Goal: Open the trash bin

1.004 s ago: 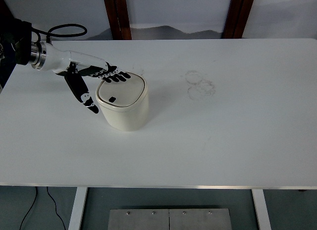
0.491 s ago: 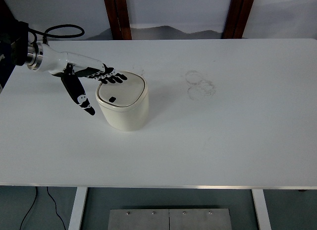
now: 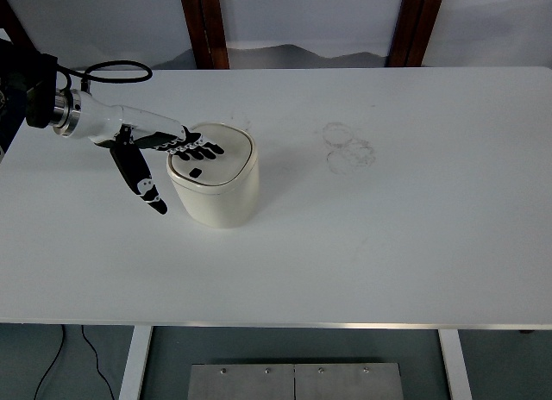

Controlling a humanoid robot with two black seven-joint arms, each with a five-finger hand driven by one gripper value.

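Observation:
A small cream trash bin [image 3: 217, 191] with a rounded square lid [image 3: 216, 159] stands left of the table's middle. A small black button [image 3: 196, 171] marks the lid's near-left part. My left hand [image 3: 168, 163] reaches in from the left edge, fingers spread. Its four fingers [image 3: 197, 146] lie flat over the lid's left side, just behind the button. The thumb [image 3: 147, 189] hangs down beside the bin's left wall. The lid looks closed. My right hand does not show.
The white table [image 3: 388, 245] fills the view. Faint ring stains [image 3: 348, 150] lie right of the bin. A black cable [image 3: 112, 68] loops at the left arm's wrist. Two wooden posts [image 3: 203, 25] stand behind the far edge.
My left hand has shifted slightly forward and down over the lid, fingertips now nearer the button. The bin has not moved and the lid stays closed.

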